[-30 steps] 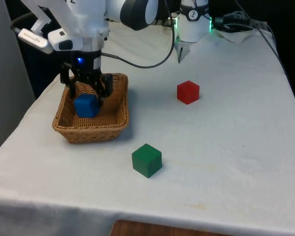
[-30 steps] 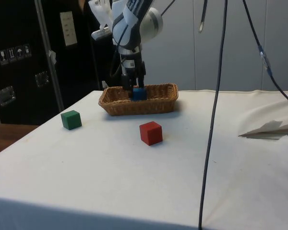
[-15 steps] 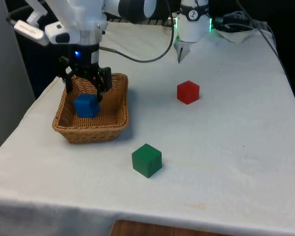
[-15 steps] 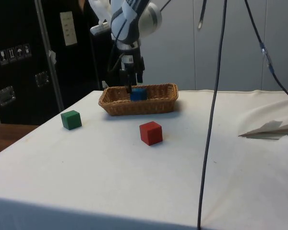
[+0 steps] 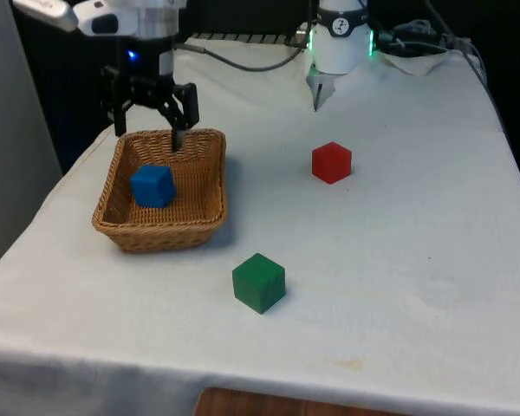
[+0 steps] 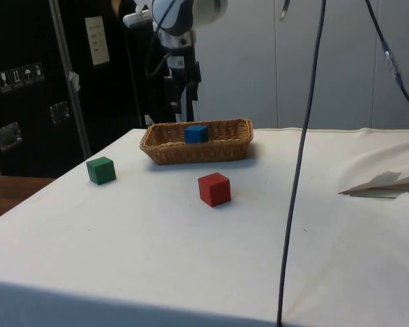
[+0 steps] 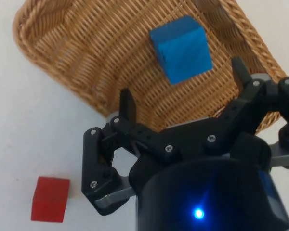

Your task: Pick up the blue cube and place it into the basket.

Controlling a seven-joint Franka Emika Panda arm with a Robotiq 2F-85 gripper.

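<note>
Gripper [image 5: 148,130] hangs above the far rim of the wicker basket [image 5: 210,206], fingers spread wide and holding nothing. From the wrist view I can see both black fingers parted, with the blue cube [image 7: 181,48] lying free on the woven floor beyond them, touching neither.

The relation I care about: the blue cube [image 5: 152,185] sits straight below and slightly toward the near side of the hand, inside the basket, resting on its base near the middle of the floor. In the side view the cube [image 6: 196,133] peeks just over the basket's rim [image 6: 211,124], with the gripper [image 6: 180,102] well clear above it. I judge the placement done; what remains is a clean retreat upward, and nothing stands in the way of that.

On materials: the basket is tan woven cane, roughly rectangular with sloped walls and a braided rim, light enough that a snagged finger could drag it. The cube looks like painted wood, matte, with crisp edges. A red cube [image 5: 331,162] and a green cube [image 5: 259,282] of the same make sit apart on the white cloth [image 5: 399,260], both well away from the basket.
</note>
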